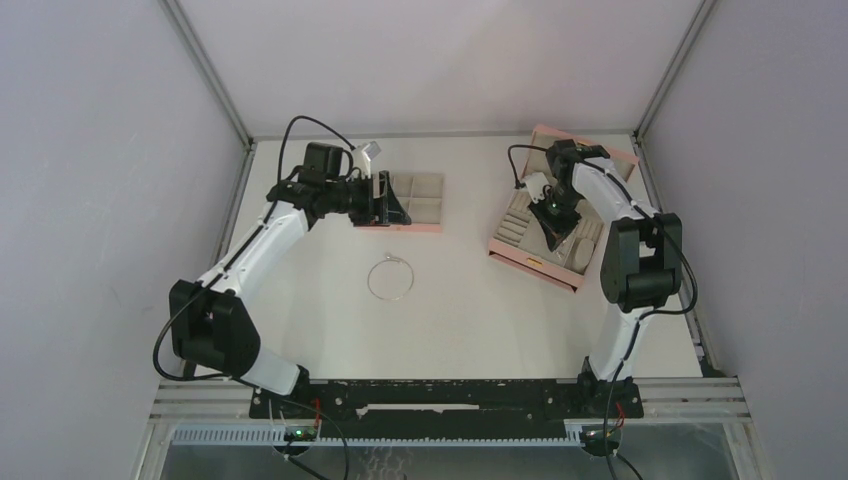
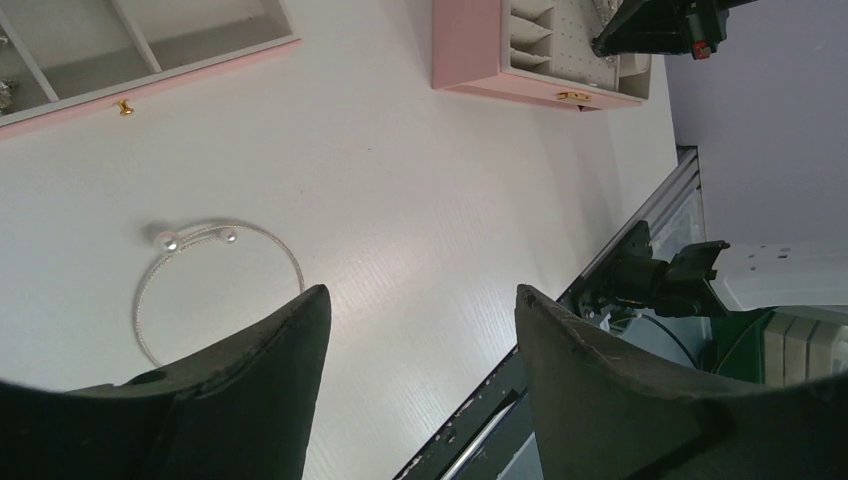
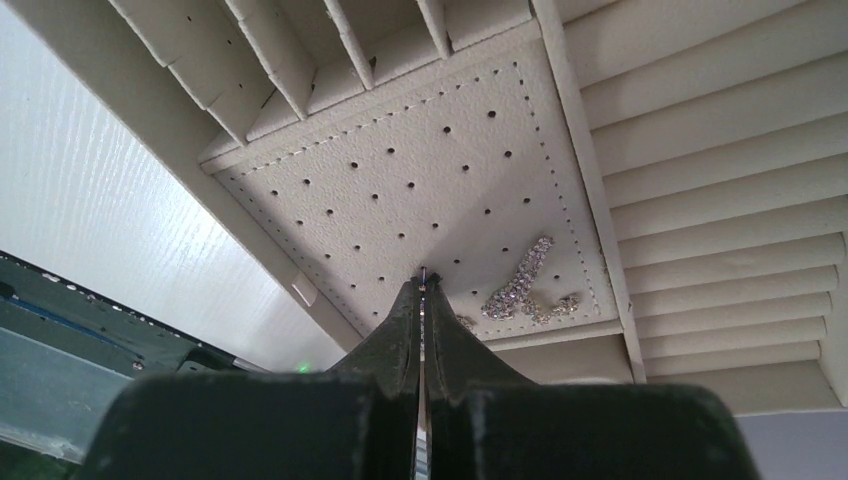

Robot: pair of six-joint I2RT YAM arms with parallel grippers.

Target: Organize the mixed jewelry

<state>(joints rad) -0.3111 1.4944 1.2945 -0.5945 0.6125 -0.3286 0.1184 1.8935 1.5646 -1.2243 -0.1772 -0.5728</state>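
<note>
White table [image 1: 470,320]: wire hoop [image 1: 390,278] lying flat mid-table, at 6 o'clock of pink compartment tray [image 1: 425,228]. Left gripper [image 2: 418,300] fingers apart, clear of hoop. Right gripper [image 3: 422,290] pinched together over perforated pad [image 3: 400,180] in pink box [image 1: 530,262]; rhinestone pieces [image 3: 520,283] at 3 o'clock of tips.

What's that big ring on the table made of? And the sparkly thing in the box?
The ring looks like thin shiny silver-coloured metal wire, ending in two glossy white beads, pearl or plastic. The sparkly piece glitters all over, so probably metal set with tiny clear stones; glass or crystal, I can't tell.
</note>
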